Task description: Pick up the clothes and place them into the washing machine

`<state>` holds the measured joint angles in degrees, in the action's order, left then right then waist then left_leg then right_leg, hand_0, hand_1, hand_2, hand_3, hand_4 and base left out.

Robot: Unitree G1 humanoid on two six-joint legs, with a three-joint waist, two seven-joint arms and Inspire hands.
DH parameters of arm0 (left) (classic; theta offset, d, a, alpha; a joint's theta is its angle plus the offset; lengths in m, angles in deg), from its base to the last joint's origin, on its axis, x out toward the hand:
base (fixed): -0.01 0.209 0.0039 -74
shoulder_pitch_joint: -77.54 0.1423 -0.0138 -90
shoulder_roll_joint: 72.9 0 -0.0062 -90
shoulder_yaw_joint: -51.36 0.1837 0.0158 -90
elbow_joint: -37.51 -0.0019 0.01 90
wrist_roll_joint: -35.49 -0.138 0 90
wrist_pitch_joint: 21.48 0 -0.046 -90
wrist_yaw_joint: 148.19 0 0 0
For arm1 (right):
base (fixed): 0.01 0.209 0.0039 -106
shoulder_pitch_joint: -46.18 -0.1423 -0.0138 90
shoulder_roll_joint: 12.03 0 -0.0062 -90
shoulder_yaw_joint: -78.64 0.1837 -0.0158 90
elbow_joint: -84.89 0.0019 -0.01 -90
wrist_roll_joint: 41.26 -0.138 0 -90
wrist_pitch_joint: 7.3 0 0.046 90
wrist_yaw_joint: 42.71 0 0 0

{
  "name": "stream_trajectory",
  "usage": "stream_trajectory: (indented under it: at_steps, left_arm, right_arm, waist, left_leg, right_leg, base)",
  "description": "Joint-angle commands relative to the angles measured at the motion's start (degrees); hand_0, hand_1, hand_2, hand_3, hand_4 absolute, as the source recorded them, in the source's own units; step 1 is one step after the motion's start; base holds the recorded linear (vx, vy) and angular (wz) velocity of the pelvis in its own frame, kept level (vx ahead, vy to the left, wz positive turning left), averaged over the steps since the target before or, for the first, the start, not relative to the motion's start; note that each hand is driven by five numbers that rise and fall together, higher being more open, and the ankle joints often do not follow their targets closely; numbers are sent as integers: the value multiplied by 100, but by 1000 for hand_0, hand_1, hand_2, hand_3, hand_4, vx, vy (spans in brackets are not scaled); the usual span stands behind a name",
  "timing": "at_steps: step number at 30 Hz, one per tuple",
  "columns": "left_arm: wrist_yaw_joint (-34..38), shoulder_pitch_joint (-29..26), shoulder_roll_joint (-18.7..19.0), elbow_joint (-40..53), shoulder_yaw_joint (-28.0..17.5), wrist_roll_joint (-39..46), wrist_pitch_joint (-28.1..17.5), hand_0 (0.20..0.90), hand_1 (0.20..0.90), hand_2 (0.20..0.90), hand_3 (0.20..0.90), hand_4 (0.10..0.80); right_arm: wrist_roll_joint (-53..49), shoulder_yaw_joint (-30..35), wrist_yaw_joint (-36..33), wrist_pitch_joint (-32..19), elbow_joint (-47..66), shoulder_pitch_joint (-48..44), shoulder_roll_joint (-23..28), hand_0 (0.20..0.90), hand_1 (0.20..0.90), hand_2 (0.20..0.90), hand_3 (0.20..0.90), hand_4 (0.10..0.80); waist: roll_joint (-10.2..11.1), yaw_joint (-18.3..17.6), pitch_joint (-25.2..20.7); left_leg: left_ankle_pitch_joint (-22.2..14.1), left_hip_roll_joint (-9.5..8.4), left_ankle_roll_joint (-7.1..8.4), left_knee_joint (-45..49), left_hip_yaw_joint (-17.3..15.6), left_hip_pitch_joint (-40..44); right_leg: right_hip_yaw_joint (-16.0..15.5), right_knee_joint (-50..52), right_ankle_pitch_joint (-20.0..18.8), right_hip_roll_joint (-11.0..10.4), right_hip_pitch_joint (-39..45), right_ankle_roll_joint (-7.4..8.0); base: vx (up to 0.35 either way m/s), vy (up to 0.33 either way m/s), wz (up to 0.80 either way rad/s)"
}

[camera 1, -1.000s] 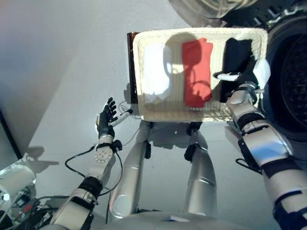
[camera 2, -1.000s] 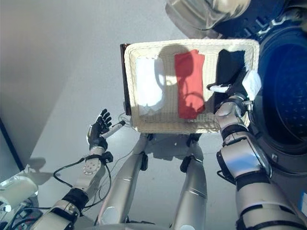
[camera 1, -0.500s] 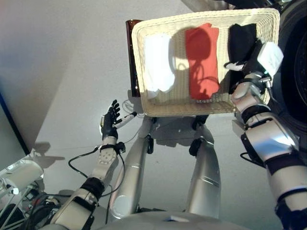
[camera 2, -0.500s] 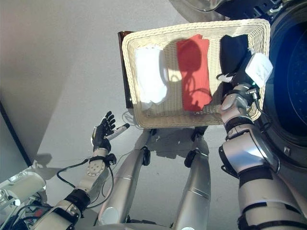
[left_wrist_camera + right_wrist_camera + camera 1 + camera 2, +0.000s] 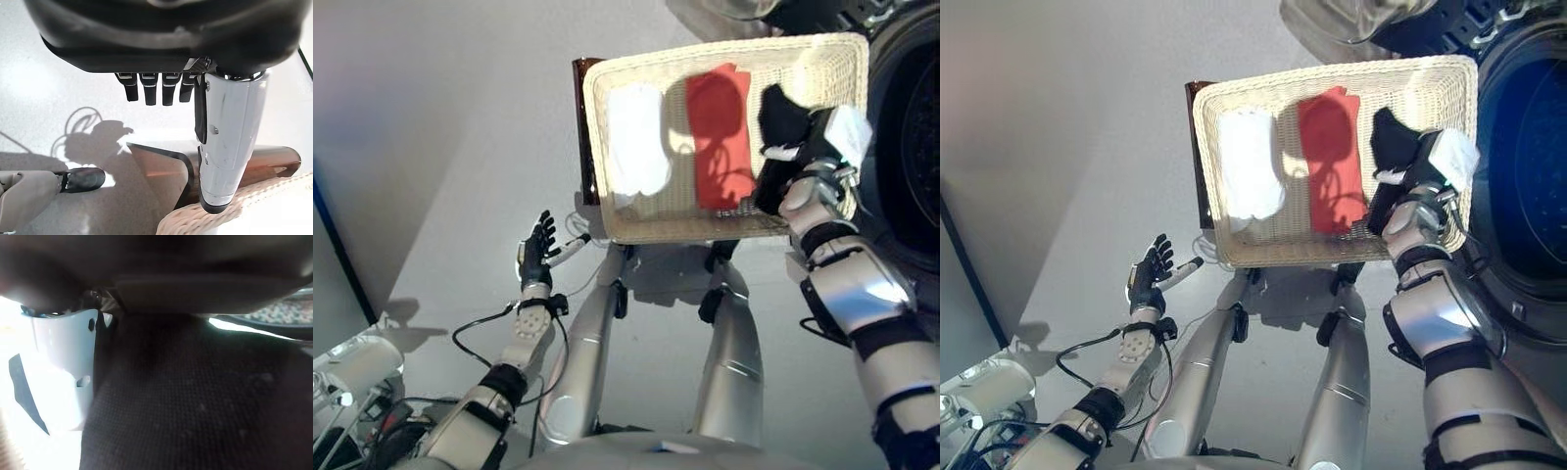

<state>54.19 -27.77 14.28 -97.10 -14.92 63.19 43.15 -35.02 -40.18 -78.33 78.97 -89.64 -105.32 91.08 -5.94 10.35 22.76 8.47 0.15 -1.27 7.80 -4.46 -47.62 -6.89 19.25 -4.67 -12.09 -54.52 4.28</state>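
Grey floor point(image 5: 431, 147) fills the background, with the washing machine's dark drum opening point(image 5: 1528, 186) at the right edge, just beside the wicker laundry basket point(image 5: 636, 233). Basket holds three garments in a row: white cloth point(image 5: 636, 142) at its left end, red cloth point(image 5: 720, 137) in the middle, black cloth point(image 5: 781, 122) at its right end. Right hand point(image 5: 818, 147) is over that right end; compared with half a second ago the black cloth no longer lies flat but stands bunched and lifted against the hand, so the grasp looks made. Right wrist view is filled with dark knit fabric pressed against the palm and white thumb cover, consistent with fingers clenched on the black cloth. Left hand point(image 5: 534, 253) hangs low and apart from the basket, near its left corner, fingers spread straight, holding nothing. Judgement: first garment is secured but not yet clear of the rim; next step is carrying it right into the drum. White and red cloths untouched.
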Motion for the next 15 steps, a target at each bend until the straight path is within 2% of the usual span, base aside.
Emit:
stream_trajectory:
  at_steps: [1, 6, 7, 8, 15]
  left_arm:
    - [20, 232, 19, -216, -145, 84, -135, 900, 900, 900, 900, 800]
    - [-20, 319, 62, -657, -287, 168, -59, 900, 900, 900, 900, 800]
    - [-40, 351, 90, -687, -315, 166, -38, 900, 900, 900, 900, 800]
    - [-86, 405, 101, -727, -341, 191, -19, 900, 900, 900, 900, 800]
    - [-358, 555, 143, -866, -456, 355, 64, 900, 900, 900, 900, 800]
  right_arm:
    - [-313, -38, -51, -81, 8, 120, 322, 200, 200, 200, 200, 300]
    - [-2401, 1259, 175, -752, 511, 443, 267, 200, 200, 200, 200, 300]
    - [-2883, 1534, 243, -896, 616, 486, 248, 200, 200, 200, 200, 300]
    - [-3274, 1715, 365, -1006, 720, 555, 177, 200, 200, 200, 200, 300]
    - [-5223, 2472, 1000, -1574, 1112, 890, -285, 200, 200, 200, 200, 300]
  waist:
    - [-296, -38, -136]
    - [-255, -95, -307]
    - [-255, -142, -301]
    - [-248, -153, -332]
    - [-266, -193, -448]
  left_leg:
    - [-614, -13, 471, 307, 239, -205]
    - [-622, 3, 476, 165, 210, 182]
    - [-452, 7, 450, 150, 148, 191]
    - [-452, 14, 453, 117, 129, 284]
    - [-472, 17, 449, -5, 28, 677]
  right_leg:
    - [74, -522, 114, 163, 495, 32]
    - [130, -795, 33, 186, 899, 55]
    - [113, -884, -142, 175, 940, 14]
    - [128, -960, -165, 181, 1033, 23]
    - [233, -1231, -213, 221, 1435, 39]
  base:
    - [4, -25, -9]
    - [-5, -4, -12]
    - [-99, 26, -13]
    - [-84, 32, -12]
    - [13, 13, -17]
